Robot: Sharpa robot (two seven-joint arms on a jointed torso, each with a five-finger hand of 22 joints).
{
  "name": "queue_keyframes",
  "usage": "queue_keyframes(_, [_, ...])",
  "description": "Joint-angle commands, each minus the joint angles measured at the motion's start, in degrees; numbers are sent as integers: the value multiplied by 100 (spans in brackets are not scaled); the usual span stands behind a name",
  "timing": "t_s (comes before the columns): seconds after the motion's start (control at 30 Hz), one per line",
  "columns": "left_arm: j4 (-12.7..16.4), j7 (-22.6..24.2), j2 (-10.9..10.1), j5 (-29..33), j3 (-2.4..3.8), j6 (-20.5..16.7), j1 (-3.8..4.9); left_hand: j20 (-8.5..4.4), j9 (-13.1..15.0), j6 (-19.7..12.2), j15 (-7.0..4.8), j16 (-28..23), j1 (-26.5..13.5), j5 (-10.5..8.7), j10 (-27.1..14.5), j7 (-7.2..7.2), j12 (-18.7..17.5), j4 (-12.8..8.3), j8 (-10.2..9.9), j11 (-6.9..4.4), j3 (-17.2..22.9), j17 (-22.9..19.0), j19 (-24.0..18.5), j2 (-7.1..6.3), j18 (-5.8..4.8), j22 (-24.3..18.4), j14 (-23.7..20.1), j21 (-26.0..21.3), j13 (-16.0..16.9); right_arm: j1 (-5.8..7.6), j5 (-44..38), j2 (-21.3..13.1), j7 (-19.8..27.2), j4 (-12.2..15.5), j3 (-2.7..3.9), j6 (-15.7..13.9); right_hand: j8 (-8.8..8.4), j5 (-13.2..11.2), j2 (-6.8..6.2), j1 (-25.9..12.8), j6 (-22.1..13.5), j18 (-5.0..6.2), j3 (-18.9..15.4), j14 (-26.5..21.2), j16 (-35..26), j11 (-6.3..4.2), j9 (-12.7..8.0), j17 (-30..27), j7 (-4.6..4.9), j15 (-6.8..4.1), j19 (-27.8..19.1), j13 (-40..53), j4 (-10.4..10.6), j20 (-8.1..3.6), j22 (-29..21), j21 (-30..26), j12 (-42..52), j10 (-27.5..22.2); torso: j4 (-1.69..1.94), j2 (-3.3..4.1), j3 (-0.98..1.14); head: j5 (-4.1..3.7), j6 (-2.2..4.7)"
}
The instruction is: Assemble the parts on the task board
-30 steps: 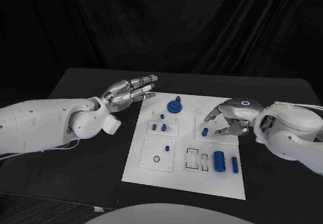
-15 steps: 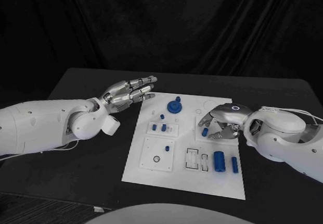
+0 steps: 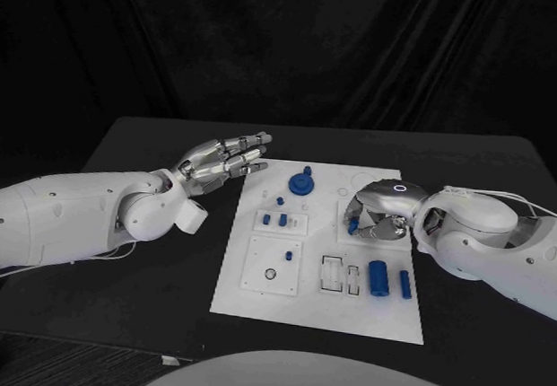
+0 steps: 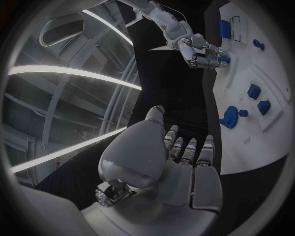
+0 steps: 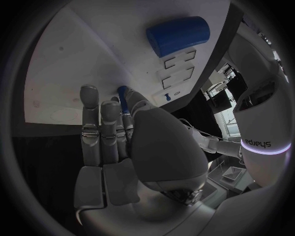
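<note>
Small blue peg (image 5: 123,93) stands on task board (image 3: 308,303), right-middle area, my right hand (image 3: 381,215) curled down over it. Fingertips (image 5: 90,93) close around peg; thumb side against it in right wrist view, so I judge it pinched, though firmness of grip unclear. Step in hand: picking this peg. Next: lift straight, carry to matching hole, keep upright. Large blue cylinder (image 3: 377,277) lies nearer me on board. My left hand (image 3: 222,162) hovers off board's left edge, fingers spread, holding nothing.
</note>
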Motion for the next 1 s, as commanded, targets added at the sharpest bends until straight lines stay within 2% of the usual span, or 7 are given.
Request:
queue_keyframes(0.03, [3, 70, 10, 15, 5, 96, -9, 27, 9, 52, 21, 26, 0, 45, 20, 9, 27, -25, 43, 45, 22, 4, -16, 53, 109, -11, 8, 14, 7, -15, -5, -12, 76, 3, 4, -314, 118, 5, -10, 69, 226, -23, 102, 10, -43, -51, 83, 8, 15, -71, -6, -1, 3, -49, 305, 16, -61, 236, -3, 5, -1, 22, -1])
queue_keyframes(0.17, [3, 64, 12, 15, 5, 101, -12, 28, 10, 63, 21, 27, 0, 57, 24, 13, 30, -27, 49, 49, 25, 4, -16, 57, 109, -12, 9, 14, 7, -18, -5, -11, 92, 13, 4, -361, 180, -50, -29, 64, 367, -30, 177, 13, -65, -80, 147, -6, 4, -97, -4, -4, 28, -75, 308, 48, -158, 433, 1, 3, -7, 25, -1])
queue_keyframes(0.43, [5, 45, 17, 15, 5, 116, -22, 30, 17, 122, 23, 27, 2, 104, 43, 33, 45, -43, 77, 72, 43, 4, -14, 72, 110, -15, 9, 14, 12, -19, -5, -6, 110, 40, 4, -444, 262, -111, -38, 150, 603, -31, 310, 23, -137, -171, 245, -68, -67, -166, 10, 4, -20, -135, 317, 111, -289, 788, 2, 6, -2, 36, -1])
queue_keyframes(0.67, [10, 36, 3, 16, 5, 109, -28, 31, 20, 158, 23, 29, 15, 145, 56, 52, 55, -67, 98, 92, 63, 5, -14, 82, 110, -21, 12, 13, 14, -8, -5, -115, 105, 202, 5, -586, 268, -159, -36, 224, 680, -38, 383, 43, -192, -209, 282, -113, -81, -199, 29, 11, -84, -171, 328, 183, -356, 957, -4, 6, -2, 93, -1])
queue_keyframes(0.8, [14, 25, -9, 16, 5, 97, -29, 31, 21, 175, 20, 31, 27, 181, 69, 59, 65, -88, 111, 101, 77, 5, -11, 84, 110, -21, 15, 14, 17, 86, -5, -212, 94, 388, 6, -648, 253, -208, -44, 281, 706, -47, 440, 65, -211, -218, 295, -118, -82, -212, 44, 11, -138, -192, 340, 251, -410, 1027, -3, 2, -3, 116, -1])
queue_keyframes(0.87, [16, 21, -11, 16, 5, 94, -29, 31, 21, 175, 20, 31, 27, 181, 69, 59, 65, -88, 111, 101, 77, 5, -11, 84, 110, -21, 15, 14, 17, 152, -5, -249, 83, 477, 6, -649, 230, -410, -41, 311, 715, -52, 511, 78, -228, -217, 299, -122, -80, -216, 44, 9, -162, -202, 344, 279, -464, 1061, -2, 1, -4, 121, -1])
queue_keyframes(1.0, [14, 8, -9, 16, 5, 85, -29, 31, 22, 180, 19, 31, 29, 192, 73, 62, 68, -95, 115, 105, 81, 5, -11, 84, 110, -23, 15, 14, 18, 340, -5, -339, 9, 742, 6, -568, 189, -462, -52, 312, 694, -55, 576, 80, -263, -210, 293, -149, -72, -213, 36, 7, -172, -204, 344, 293, -520, 1081, -2, -3, -9, 131, -1])
